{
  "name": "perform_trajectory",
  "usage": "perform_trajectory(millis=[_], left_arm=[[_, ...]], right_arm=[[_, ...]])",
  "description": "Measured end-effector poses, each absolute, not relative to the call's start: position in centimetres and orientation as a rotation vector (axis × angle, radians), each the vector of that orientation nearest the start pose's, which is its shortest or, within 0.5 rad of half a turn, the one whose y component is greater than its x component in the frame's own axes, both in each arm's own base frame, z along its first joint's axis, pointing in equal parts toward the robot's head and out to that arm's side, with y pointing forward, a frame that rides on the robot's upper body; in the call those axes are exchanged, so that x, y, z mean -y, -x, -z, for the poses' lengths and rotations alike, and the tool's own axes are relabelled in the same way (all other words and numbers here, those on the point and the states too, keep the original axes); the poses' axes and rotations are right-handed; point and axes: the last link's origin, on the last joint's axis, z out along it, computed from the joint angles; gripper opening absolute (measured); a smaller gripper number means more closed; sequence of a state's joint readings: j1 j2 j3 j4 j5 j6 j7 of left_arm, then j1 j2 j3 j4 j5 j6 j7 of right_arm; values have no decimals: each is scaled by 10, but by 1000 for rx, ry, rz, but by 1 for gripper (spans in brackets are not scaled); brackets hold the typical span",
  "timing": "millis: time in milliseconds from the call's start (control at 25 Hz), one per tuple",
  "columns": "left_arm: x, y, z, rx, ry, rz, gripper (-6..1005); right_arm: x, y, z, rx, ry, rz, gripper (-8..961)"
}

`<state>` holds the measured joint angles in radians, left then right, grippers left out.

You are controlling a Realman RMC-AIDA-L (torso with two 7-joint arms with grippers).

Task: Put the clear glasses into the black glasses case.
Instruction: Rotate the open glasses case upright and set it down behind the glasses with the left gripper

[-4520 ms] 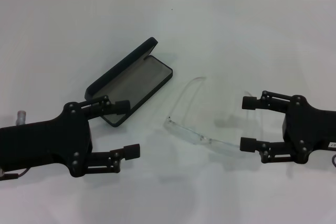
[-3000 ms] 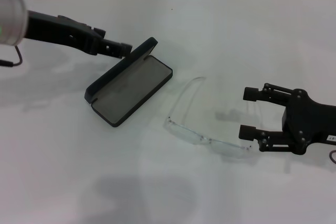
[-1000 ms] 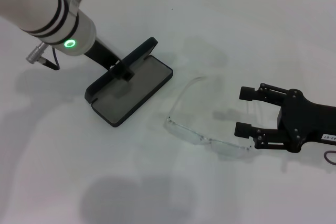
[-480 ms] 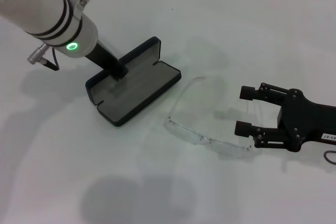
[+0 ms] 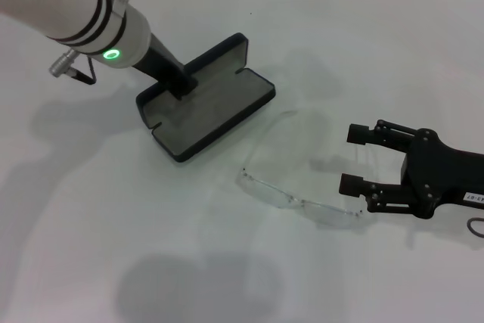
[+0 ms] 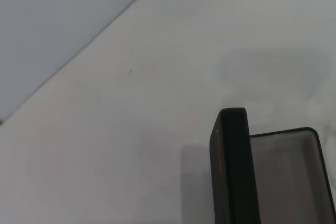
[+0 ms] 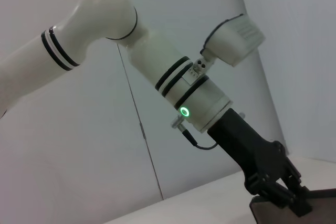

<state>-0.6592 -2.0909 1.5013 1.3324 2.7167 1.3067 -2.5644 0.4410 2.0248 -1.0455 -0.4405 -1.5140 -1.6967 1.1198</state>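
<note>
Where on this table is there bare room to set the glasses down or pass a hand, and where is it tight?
Bare table lies nearer the robot than the black glasses case, and beyond the clear glasses toward the far wall. It is tight at the case, where the left pincer grips the lid, and between the glasses and the open right pincer.

Bright even light, soft grey shadows on table (image 5: pixel 318 28), slight blur

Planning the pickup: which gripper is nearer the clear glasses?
Right. The right gripper sits open just beside the lens end of the clear glasses; the left gripper is farther off, at the black glasses case.
</note>
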Motion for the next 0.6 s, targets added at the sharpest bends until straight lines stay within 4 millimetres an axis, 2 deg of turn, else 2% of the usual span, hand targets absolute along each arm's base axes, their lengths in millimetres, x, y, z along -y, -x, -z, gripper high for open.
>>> perform_trajectory(millis=[160,320,600], left_arm=[[-391,148,15,486,2518,-439,210],[-394,146,15,305,2533,-451,210],[-398,158,5,2,2476,-531,210]], right_arm=[[-282,-253,17,-452,2749,-1127,847],[-282,-253,18,-457,2748,-1129,847],[-278,-256,20,-497,2743,-1144,847]])
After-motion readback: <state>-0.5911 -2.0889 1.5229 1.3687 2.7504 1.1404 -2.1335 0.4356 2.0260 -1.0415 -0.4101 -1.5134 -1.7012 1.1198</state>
